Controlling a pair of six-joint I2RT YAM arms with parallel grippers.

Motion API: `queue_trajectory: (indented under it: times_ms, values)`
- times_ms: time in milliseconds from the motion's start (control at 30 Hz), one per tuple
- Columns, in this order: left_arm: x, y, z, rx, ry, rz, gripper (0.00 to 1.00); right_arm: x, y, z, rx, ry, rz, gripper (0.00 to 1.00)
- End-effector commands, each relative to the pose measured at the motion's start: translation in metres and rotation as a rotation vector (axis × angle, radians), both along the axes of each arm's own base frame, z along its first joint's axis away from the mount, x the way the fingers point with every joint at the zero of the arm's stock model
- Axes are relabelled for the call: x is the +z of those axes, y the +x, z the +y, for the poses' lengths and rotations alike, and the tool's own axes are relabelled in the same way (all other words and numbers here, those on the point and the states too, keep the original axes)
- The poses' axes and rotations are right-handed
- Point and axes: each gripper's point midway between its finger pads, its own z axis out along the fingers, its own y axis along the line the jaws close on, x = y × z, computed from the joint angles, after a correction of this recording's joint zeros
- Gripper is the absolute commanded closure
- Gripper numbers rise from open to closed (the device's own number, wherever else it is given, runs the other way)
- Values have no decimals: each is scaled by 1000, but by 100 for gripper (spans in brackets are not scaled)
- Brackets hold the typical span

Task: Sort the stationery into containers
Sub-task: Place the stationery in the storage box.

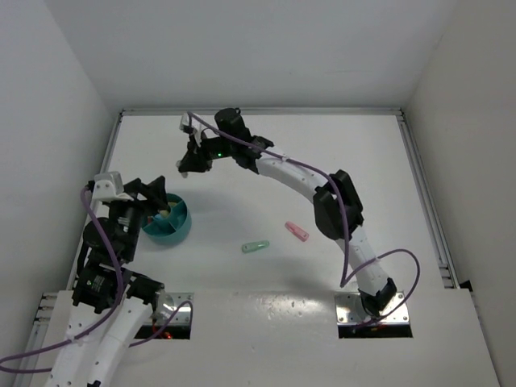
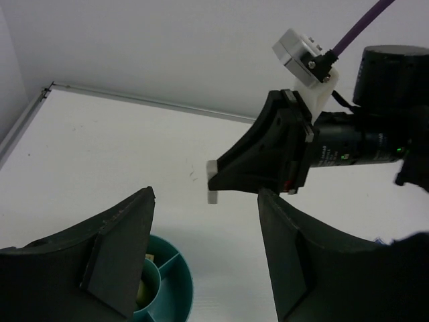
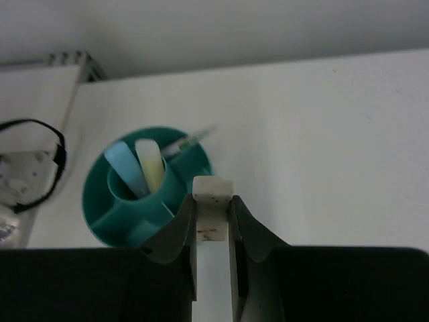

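Two pairs: R fingers (image 3: 175, 231) tight on eraser (image 3: 212, 201) nr far edge (image 1: 322, 111), L fingers (image 2: 114, 258) wide.

A flat white matte table top (image 1: 266, 161) is being shown from above, and it is being enclosed on three sides by plain white panel walls: a back wall (image 1: 258, 48), a left wall (image 1: 40, 145) and a right wall (image 1: 476, 145). A thin grey metal rail (image 1: 306, 111) is being run along the table's far edge, where the back wall is being met, and a similar grey metal rail (image 1: 425, 201) is being run down its right edge. The near edge is being covered by a white painted board (image 1: 266, 322), scuffed in places. Soft shadows are being cast on the table top.
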Motion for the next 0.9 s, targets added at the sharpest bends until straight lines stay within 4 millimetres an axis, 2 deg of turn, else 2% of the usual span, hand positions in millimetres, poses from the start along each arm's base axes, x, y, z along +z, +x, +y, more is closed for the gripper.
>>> queue_trajectory:
  times_ms: [0,67,100,133,200,233,333,500,533,600,633,700,733,767,867]
  values:
    - [13,-3,6,27,-7,-54,31,44,-14,32,194,303,96,100]
    - [13,-3,6,27,-7,-54,31,38,-28,46,271,303,115,100]
    - [13,-3,6,27,-7,-54,31,44,-25,50,274,317,105,100]
    - [15,-5,7,27,-10,-63,31,35,-28,55,273,309,116,100]
    - [15,-5,7,27,-10,-63,31,16,-33,58,279,290,133,100]
    - [15,-5,7,27,-10,-63,31,16,-33,59,281,297,123,100]
    - [15,-5,5,18,-9,-63,31,-3,-31,60,267,285,146,100]
    - [15,-5,5,18,-9,-63,31,-9,-42,67,285,292,164,100]
    - [15,-5,5,18,-9,-63,31,-16,-48,71,292,284,184,100]
    - [15,-5,5,18,-9,-63,31,-22,-48,72,293,288,178,100]
    - [17,-7,6,18,-11,-72,31,-26,-55,75,300,280,197,100]
    - [17,-7,6,18,-11,-72,31,-39,-53,76,288,267,212,100]
    - [17,-7,6,18,-11,-72,31,-36,-58,79,298,271,206,100]
    - [17,-7,6,18,-11,-72,31,-42,-57,80,296,265,214,100]
    - [17,-7,6,18,-11,-72,31,-41,-54,81,281,272,195,100]
